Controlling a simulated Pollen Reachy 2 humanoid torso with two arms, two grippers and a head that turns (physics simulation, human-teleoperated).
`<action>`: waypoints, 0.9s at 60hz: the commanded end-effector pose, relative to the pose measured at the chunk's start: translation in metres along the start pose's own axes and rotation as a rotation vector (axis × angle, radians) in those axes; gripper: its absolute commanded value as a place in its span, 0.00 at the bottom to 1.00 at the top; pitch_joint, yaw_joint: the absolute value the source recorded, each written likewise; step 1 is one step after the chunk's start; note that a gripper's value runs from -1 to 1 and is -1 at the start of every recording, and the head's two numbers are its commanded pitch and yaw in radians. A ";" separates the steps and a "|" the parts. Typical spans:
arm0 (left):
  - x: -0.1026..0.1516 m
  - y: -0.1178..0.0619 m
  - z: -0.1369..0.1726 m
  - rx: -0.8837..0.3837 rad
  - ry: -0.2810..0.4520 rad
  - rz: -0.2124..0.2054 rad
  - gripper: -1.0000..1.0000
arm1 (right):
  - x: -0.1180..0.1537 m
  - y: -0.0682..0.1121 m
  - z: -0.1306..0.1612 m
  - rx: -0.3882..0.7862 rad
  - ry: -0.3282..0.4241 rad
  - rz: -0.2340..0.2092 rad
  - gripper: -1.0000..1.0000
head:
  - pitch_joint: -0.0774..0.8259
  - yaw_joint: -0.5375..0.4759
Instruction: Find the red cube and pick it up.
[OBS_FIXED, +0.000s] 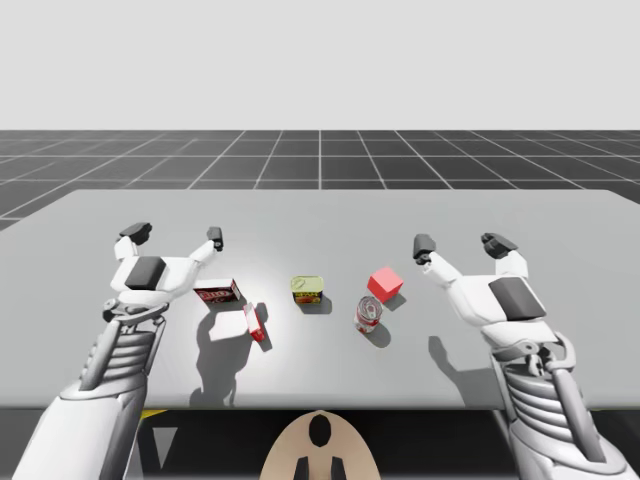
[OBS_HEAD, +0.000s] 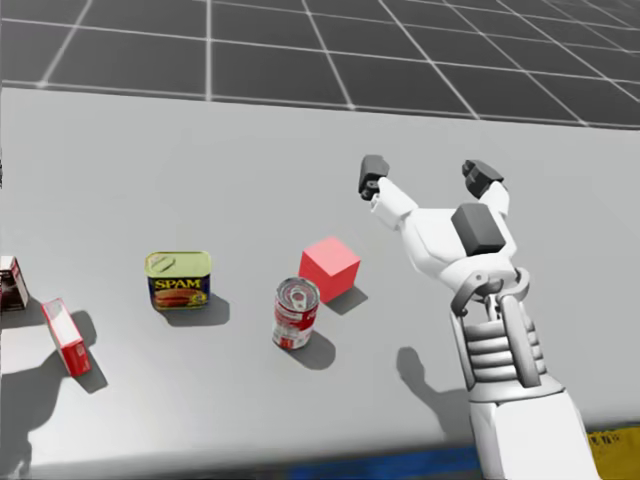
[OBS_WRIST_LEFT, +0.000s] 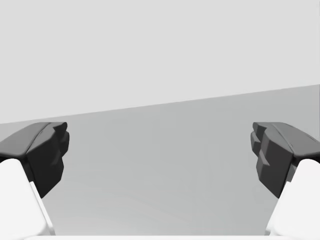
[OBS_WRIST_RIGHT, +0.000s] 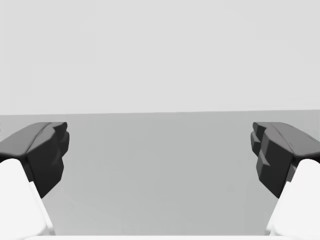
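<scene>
- Sitting on the grey table (OBS_FIXED: 320, 215), the red cube (OBS_FIXED: 385, 284) is right of centre, untouched, just behind a red-and-white can (OBS_FIXED: 369, 313).
- Near the cube, on its right, the right gripper (OBS_FIXED: 460, 244) hovers with fingers spread wide and nothing between them.
- Over the table's left side, well apart from the cube, the left gripper (OBS_FIXED: 175, 235) is also spread wide and empty.
- Left of the cube sits a yellow-topped flat tin (OBS_FIXED: 307, 289); a dark red box (OBS_FIXED: 218, 292) and a red-and-white box (OBS_FIXED: 255, 322) lie further left, near the left gripper.
</scene>
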 end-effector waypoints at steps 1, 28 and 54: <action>0.002 0.000 0.001 -0.001 -0.003 0.006 0.00 | -0.003 0.003 0.000 0.003 -0.004 0.003 0.00 | 0.76 0.28; 0.002 -0.003 0.002 -0.009 0.000 0.011 0.00 | -0.008 -0.002 0.038 0.162 0.029 0.035 0.00 | 0.76 0.27; 0.003 -0.002 0.001 -0.007 0.001 0.017 0.00 | -0.064 -0.026 0.071 0.433 0.127 0.145 0.00 | 0.76 0.28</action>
